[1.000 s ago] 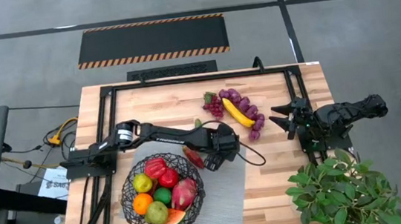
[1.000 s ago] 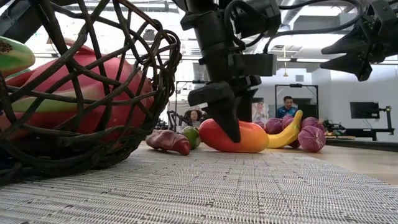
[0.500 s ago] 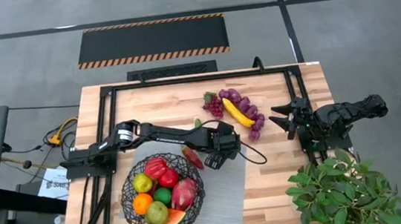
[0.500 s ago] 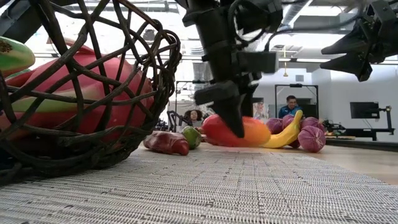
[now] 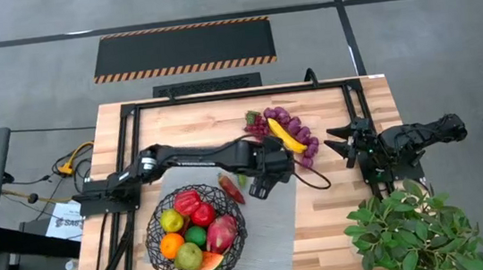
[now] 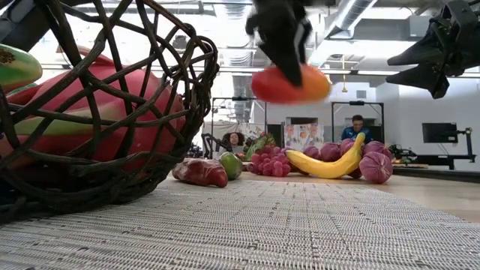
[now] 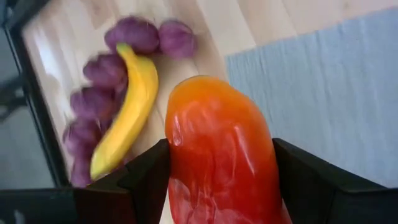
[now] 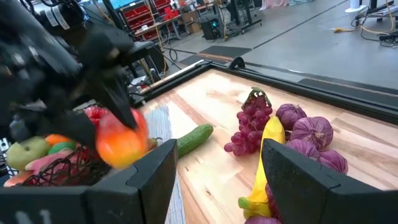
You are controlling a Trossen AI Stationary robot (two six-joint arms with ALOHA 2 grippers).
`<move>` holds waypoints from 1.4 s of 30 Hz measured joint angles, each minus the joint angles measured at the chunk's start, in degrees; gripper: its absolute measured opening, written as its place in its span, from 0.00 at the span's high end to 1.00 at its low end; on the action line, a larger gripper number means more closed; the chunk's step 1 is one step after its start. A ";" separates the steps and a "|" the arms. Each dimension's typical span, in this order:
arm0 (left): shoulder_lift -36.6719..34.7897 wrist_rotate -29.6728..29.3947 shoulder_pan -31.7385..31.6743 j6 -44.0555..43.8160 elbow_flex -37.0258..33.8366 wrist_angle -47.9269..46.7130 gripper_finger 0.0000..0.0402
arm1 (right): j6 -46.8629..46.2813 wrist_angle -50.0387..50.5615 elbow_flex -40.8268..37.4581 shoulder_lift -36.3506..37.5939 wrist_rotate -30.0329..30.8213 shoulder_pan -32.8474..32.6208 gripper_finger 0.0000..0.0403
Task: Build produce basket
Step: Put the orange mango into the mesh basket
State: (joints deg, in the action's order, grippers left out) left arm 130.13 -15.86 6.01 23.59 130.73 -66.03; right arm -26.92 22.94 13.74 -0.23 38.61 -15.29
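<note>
Left gripper (image 7: 221, 180) clenched on a red-orange fruit (image 7: 221, 149), mango-like, fingers pinching its flanks across the narrow width. Low view shows it lifted clear of the grey mat (image 6: 300, 225), hanging above the table.

Handling guess: glossy smooth skin, likely hard hollow plastic, so light and stiff but slippery. The rounded taper means it could squirt out if pinched near the tip. Mid-body grip across the short axis looks right, and that is roughly where the fingers sit.

Basket (image 5: 196, 234) sits on the mat's near-left part, already holding several pieces of produce; the held fruit is beside it, over the mat's far edge. A dark red pepper (image 5: 230, 188) lies on the mat between the gripper and the basket rim. Banana (image 5: 285, 134) lies against purple onions (image 5: 305, 137) on the bare wood, further back.

Views: low view alone shows the lift height. High view alone gives basket contents and layout, but the arm hides the fruit there. Right wrist view adds a cucumber (image 8: 194, 138) lying beside the mat.

Right gripper (image 5: 343, 142) parked at the table's right, fingers spread, nothing in it.
</note>
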 joint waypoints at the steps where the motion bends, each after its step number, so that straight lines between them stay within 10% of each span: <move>1: 0.00 0.02 0.25 -1.02 2.10 -3.25 0.41 | 0.00 -0.01 0.00 0.00 0.00 0.00 0.37; 20: -13.46 6.51 14.67 -24.40 -7.87 -24.04 0.41 | -0.02 4.60 0.00 -0.02 0.35 0.02 0.37; 42: -29.51 -5.08 22.05 -18.19 -43.05 -3.84 0.35 | -1.79 4.79 0.00 -0.02 0.35 0.02 0.37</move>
State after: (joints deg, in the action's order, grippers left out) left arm 100.62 -20.94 28.06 5.40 87.68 -69.87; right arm -28.71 27.73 13.74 -0.25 38.96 -15.27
